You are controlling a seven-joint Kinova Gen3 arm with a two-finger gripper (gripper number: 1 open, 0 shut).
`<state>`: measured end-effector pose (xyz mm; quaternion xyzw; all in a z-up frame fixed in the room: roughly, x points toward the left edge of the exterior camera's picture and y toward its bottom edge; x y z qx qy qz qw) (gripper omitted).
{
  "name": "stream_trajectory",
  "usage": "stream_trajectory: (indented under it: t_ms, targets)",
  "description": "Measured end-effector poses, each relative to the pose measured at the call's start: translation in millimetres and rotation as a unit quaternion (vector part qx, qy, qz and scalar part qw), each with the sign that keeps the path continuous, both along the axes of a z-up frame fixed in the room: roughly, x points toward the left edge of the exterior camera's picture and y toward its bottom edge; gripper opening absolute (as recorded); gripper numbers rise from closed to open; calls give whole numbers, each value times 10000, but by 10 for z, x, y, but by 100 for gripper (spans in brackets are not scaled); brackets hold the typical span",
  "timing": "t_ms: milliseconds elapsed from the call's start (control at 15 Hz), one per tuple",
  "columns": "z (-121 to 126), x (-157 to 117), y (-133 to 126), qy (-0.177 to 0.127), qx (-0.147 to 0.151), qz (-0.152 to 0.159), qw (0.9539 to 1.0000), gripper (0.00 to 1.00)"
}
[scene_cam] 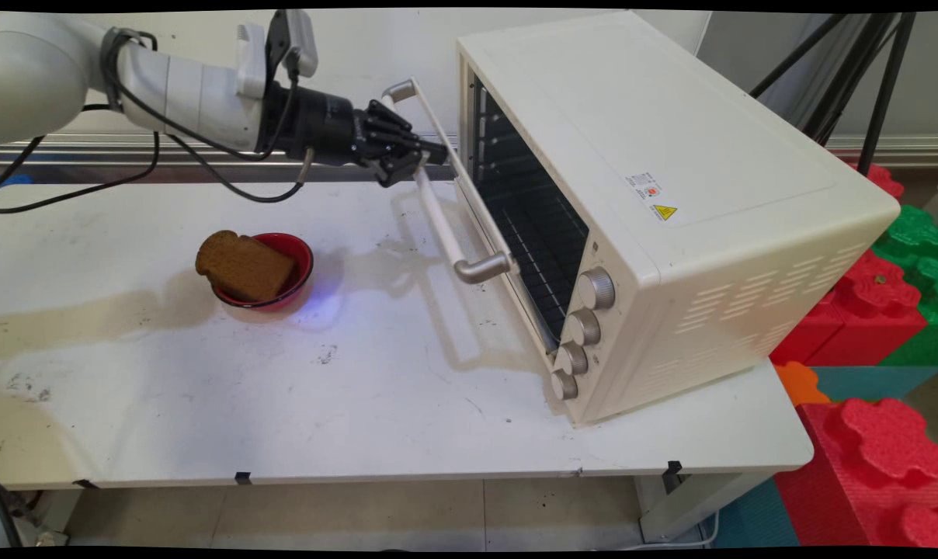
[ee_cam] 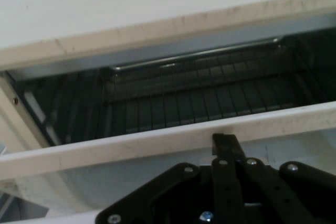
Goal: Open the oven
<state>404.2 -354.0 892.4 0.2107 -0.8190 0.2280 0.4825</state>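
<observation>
A: What is seen first?

B: A white table (scene_cam: 407, 404) is seen, and on it a large cream-coloured metal toaster oven (scene_cam: 671, 210) is stood to the right of the tool. Its glass-fronted door (scene_cam: 469, 194) is tilted partly open, so that the dark wire rack (ee_cam: 210, 100) inside is shown through the gap in the hand view.

A: And where is the black two-finger gripper (scene_cam: 426, 159) placed?

B: It is held level at the door's long white bar handle (scene_cam: 438, 202), near the handle's upper end. One finger (ee_cam: 226, 148) is seen raised against the door's upper edge.

A: Is the handle gripped?

B: The fingers are drawn narrow about the bar in the main view, and contact with it is shown; whether the bar is fully clamped cannot be told.

A: What else is laid out?

B: Four round silver knobs (scene_cam: 581, 330) are set in a column on the oven's front, below and right of the gripper. Below and left of it, well apart, a small round red bowl (scene_cam: 286, 272) is placed, and a brown slice of bread (scene_cam: 244, 265) is leaned in it, jutting over the rim.
</observation>
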Motion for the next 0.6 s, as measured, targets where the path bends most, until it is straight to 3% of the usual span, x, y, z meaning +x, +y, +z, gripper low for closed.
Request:
stream_trajectory:
  t_ms: [600]
  targets:
    - [-175, 267, 174, -285, 124, -53, 9995, 0]
